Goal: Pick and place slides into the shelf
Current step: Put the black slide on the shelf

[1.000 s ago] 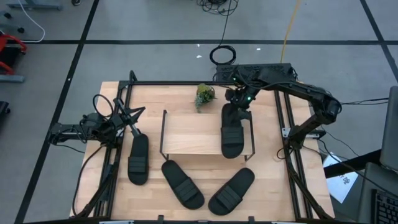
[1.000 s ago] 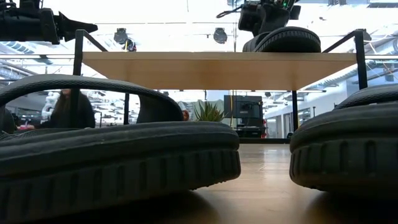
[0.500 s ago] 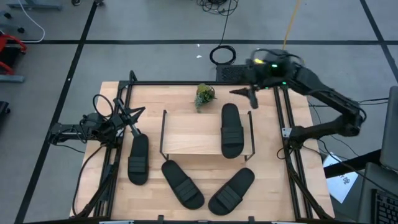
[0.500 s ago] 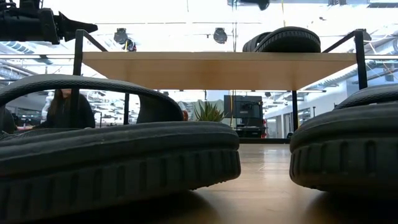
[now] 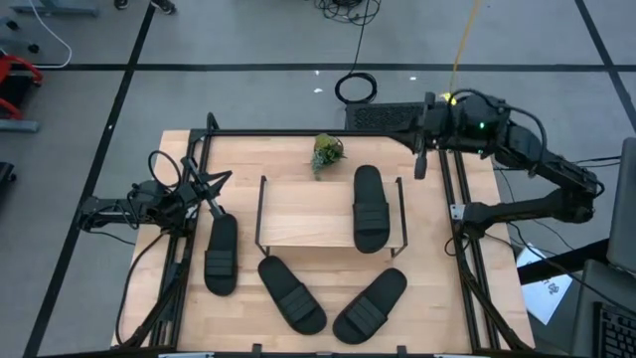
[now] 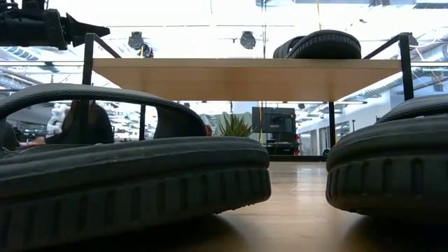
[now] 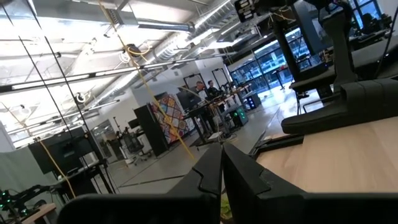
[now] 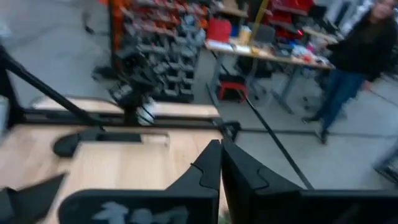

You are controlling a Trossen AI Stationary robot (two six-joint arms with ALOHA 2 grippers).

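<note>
The shelf [image 5: 308, 214] stands mid-table, and one black slide [image 5: 370, 207] lies flat on the right part of its top board [image 6: 245, 77]. Three more slides lie sole-down on the table: one at the left [image 5: 221, 254] and two in front of the shelf [image 5: 291, 293] [image 5: 370, 304]. My right gripper [image 5: 420, 164] hangs shut and empty, high over the table's far right corner, clear of the shelf. My left gripper [image 5: 221, 181] waits shut at the left edge, just beyond the left slide's far end.
A small potted plant [image 5: 328, 151] stands behind the shelf. Black frame rails [image 5: 449, 214] run along the table's sides. The left part of the shelf's top board and the table under it are bare. A person [image 8: 357, 56] stands in the room beyond.
My right gripper has risen from the far end of the slide on the shelf's top board and swung toward the table's far right corner. It has turned from pointing down to nearly level and has shut. The slide stays lying on the board.
</note>
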